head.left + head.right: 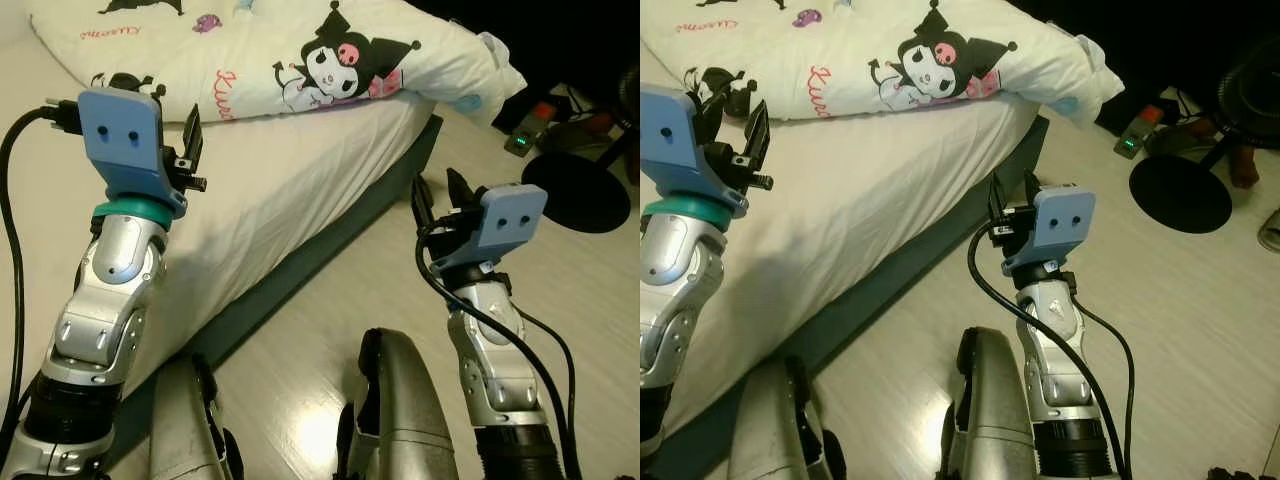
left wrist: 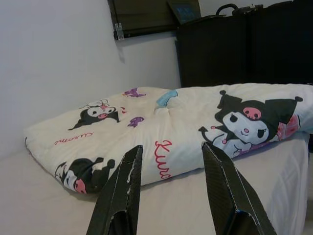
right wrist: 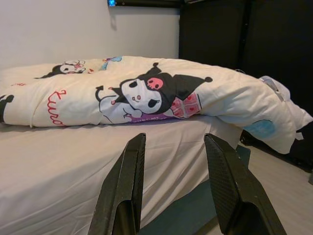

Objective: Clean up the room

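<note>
Both the left pincer [image 2: 168,188] and right pincer [image 3: 173,183] gape empty toward the quilt [image 1: 300,60].

Quilt [image 1: 300,60]: cream, printed with black-and-pink cartoon characters, red script lettering, small purple and pale blue motifs.
Bed sheet [image 1: 290,190]: plain off-white.
Bed base [image 1: 330,250]: dark grey-green.
Floor [image 1: 340,330]: pale wood, glossy.
Left hand [image 2: 171,191] and right hand [image 3: 173,186]: black fingers with a woven texture; blue wrist housings, silver arms.
Fan base [image 1: 575,190]: black.
</note>
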`<state>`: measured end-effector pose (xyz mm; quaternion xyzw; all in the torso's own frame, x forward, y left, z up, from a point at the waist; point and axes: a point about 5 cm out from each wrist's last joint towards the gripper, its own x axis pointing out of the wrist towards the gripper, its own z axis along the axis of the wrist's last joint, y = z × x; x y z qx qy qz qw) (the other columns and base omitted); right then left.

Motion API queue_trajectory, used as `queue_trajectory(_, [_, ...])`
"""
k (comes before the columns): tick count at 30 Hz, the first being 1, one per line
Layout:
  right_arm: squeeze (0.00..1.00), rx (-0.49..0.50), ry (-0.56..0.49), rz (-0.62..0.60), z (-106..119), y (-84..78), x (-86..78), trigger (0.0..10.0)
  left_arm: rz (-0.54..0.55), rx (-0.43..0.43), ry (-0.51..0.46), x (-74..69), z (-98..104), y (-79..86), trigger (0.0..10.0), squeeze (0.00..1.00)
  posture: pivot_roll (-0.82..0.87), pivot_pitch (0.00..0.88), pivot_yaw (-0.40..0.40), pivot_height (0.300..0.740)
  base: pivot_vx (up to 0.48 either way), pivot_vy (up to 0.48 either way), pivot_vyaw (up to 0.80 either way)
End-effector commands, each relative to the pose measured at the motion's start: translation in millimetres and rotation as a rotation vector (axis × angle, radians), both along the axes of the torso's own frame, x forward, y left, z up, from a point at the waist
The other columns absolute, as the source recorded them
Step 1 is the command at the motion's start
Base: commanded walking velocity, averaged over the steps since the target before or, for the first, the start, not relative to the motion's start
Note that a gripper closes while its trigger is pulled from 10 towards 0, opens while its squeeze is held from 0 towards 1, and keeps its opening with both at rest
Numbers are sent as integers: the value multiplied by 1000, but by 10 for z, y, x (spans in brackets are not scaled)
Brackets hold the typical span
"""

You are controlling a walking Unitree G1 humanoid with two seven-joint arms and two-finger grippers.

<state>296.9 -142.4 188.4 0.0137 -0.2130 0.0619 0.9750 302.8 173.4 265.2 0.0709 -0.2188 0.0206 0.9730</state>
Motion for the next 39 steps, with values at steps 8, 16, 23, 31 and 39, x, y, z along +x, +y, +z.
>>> queue_trajectory(8, [0,-11,40,-19,-79,-59,12,10000,-32,-57,51,72,-53,-118,10000,0,-69,79,20,581,0,0,0])
queue_trajectory(16, [0,-18,47,-25,-97,-77,15,10000,-54,-58,66,97,-65,-192,10000,0,-72,82,19,606,0,0,0])
queue_trajectory(23, [0,-23,55,-28,-118,-87,12,10000,-64,-60,78,117,-82,-224,10000,0,-74,83,16,630,0,0,0])
queue_trajectory(31, [0,-28,57,-31,-124,-97,14,10000,-80,-67,88,131,-92,-262,10000,0,-75,81,17,655,0,0,0])
queue_trajectory(39, [0,-30,61,-33,-137,-99,16,10000,-106,-66,105,150,-122,-306,10000,0,-75,81,18,680,0,0,0])
